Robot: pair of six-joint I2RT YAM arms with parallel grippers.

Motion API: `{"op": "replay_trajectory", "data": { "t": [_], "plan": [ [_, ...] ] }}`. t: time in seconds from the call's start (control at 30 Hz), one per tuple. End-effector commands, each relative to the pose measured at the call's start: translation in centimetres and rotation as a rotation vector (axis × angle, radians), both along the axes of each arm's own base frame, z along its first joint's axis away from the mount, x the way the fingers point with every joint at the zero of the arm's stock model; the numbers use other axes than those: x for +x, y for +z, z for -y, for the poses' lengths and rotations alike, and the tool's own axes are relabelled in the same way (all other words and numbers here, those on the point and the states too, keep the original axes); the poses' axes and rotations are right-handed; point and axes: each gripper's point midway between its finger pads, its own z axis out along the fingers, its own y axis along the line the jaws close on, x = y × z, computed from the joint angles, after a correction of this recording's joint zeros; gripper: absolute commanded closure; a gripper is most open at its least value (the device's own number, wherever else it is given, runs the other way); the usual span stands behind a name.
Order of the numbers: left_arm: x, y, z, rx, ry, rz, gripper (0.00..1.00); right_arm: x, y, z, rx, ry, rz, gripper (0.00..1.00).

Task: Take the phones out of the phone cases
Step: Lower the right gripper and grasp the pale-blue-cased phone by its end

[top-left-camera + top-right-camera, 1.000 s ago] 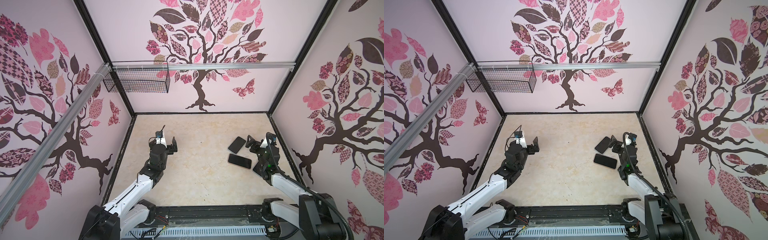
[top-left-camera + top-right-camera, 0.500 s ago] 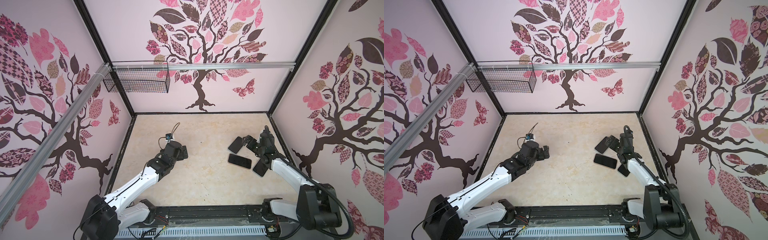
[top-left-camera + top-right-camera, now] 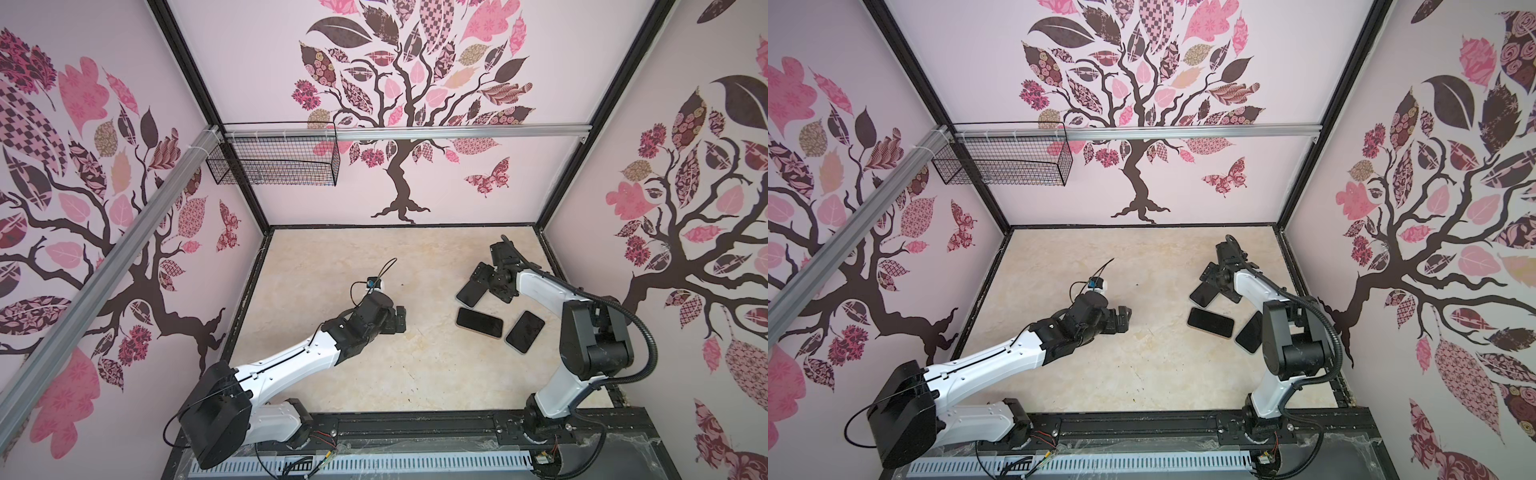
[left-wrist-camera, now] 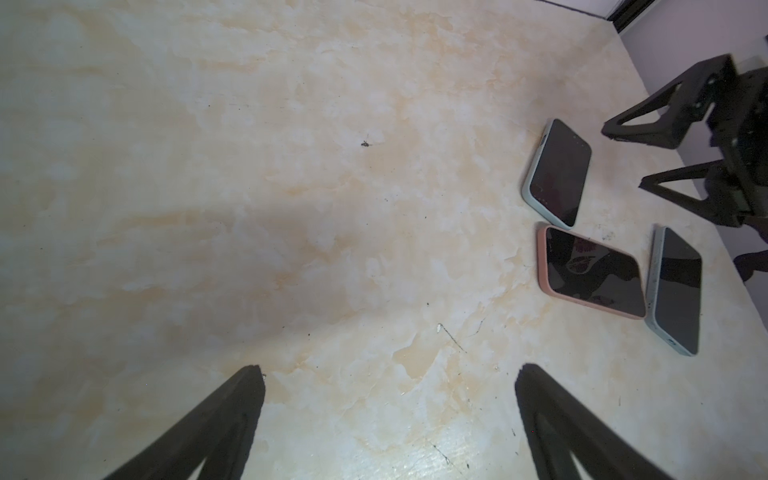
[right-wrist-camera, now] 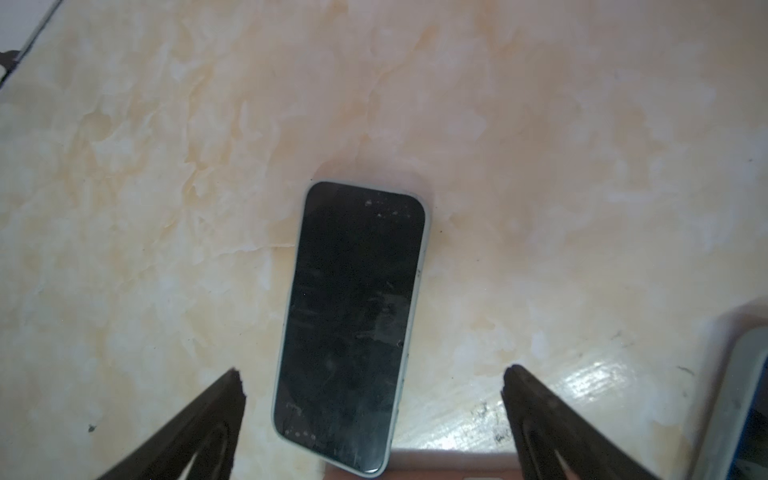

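Note:
Three dark-screened phones in cases lie at the table's right side. The phone in a pale green case (image 5: 353, 324) (image 3: 467, 293) (image 3: 1200, 295) (image 4: 559, 174) lies flat. My right gripper (image 5: 372, 372) (image 3: 486, 282) (image 3: 1217, 284) (image 4: 623, 158) hovers over it, open, with one finger to either side and no contact showing. Beside it lie a phone in a pink case (image 3: 479, 322) (image 4: 592, 272) and a phone in a pale blue case (image 3: 524, 331) (image 4: 677, 291). My left gripper (image 4: 390, 369) (image 3: 401, 320) (image 3: 1123, 318) is open and empty over bare table near the middle.
The marbled beige table (image 3: 374, 257) is boxed in by patterned walls on three sides. A black wire basket (image 3: 274, 162) hangs on the rail at the back left. The right arm's base column (image 3: 590, 332) stands close to the blue-cased phone.
The left arm has stretched out low towards the middle of the table. The right gripper has swung down over the green-cased phone, uncovering the blue-cased one. Both stayed open.

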Motion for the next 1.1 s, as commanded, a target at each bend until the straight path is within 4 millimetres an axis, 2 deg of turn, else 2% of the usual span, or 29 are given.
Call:
{"op": "replay_trajectory", "data": {
  "t": [0.0,0.23,0.5,0.9,1.07],
  "plan": [
    [0.1,1.1,0.7,-0.059,-0.005,0.015,0.02,-0.1,-1.6,0.5,-0.049,-0.067,-0.123,0.01],
    [-0.2,0.8,-0.2,0.004,-0.01,0.023,0.02,2.2,-2.7,0.0,-0.055,-0.089,-0.167,0.01],
    [-0.2,1.1,-0.2,-0.023,0.002,0.025,0.02,3.6,-3.9,-0.4,-0.062,-0.097,-0.216,0.01],
    [-0.5,1.3,0.2,-0.041,-0.02,0.022,0.02,4.0,-5.4,-0.3,-0.091,-0.097,-0.277,0.01],
    [-1.3,2.7,2.0,-0.13,-0.138,0.064,0.02,4.1,-5.8,-0.3,-0.093,-0.09,-0.292,0.01]
  ]
}}
